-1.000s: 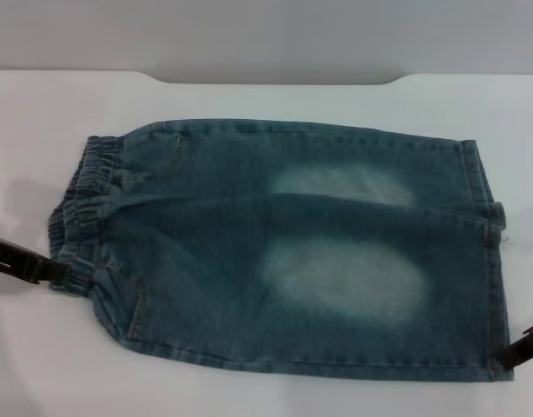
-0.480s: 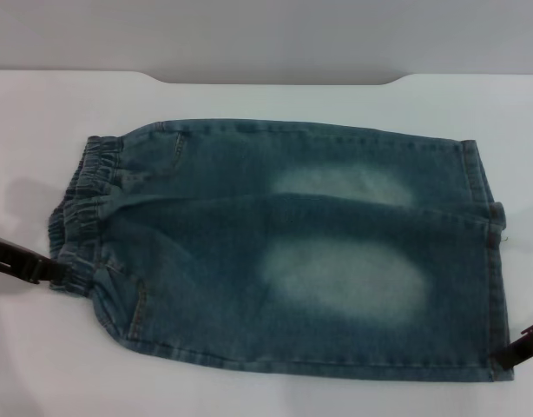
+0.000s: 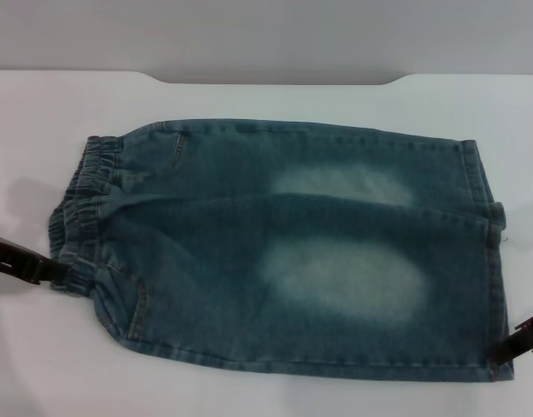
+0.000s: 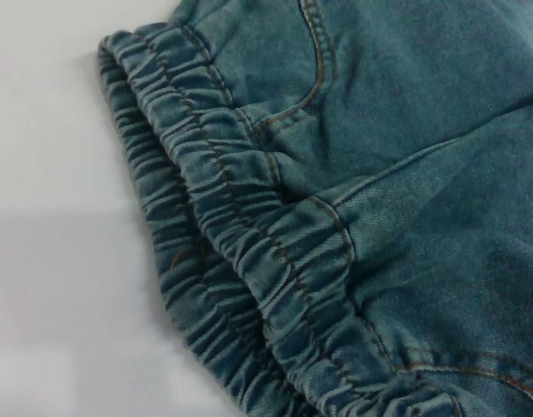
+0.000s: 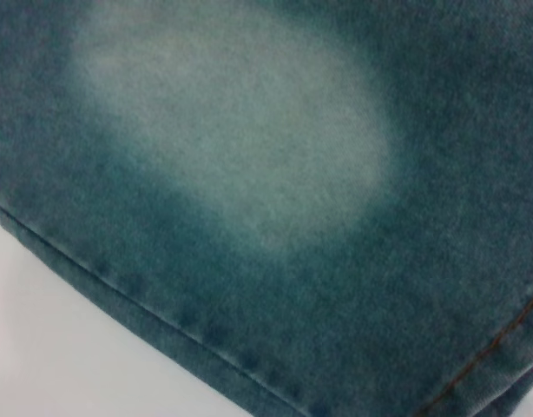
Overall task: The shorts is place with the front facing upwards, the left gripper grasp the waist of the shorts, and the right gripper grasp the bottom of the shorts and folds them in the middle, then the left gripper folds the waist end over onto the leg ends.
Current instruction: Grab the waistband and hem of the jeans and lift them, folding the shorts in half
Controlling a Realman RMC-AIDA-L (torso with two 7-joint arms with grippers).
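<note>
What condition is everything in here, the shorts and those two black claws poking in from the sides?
Blue-green faded denim shorts: spread flat on the white table, not yet folded over.
Gathered elastic waist: puckered, lying at the robot's left.
Stitched leg hems: flat, at the robot's right.
Black left claw: touching the waist's near corner.
Black right claw: at the near hem corner.

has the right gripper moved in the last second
Yes, slightly: the right gripper has slid left, further in over the shorts' hem corner.
</note>
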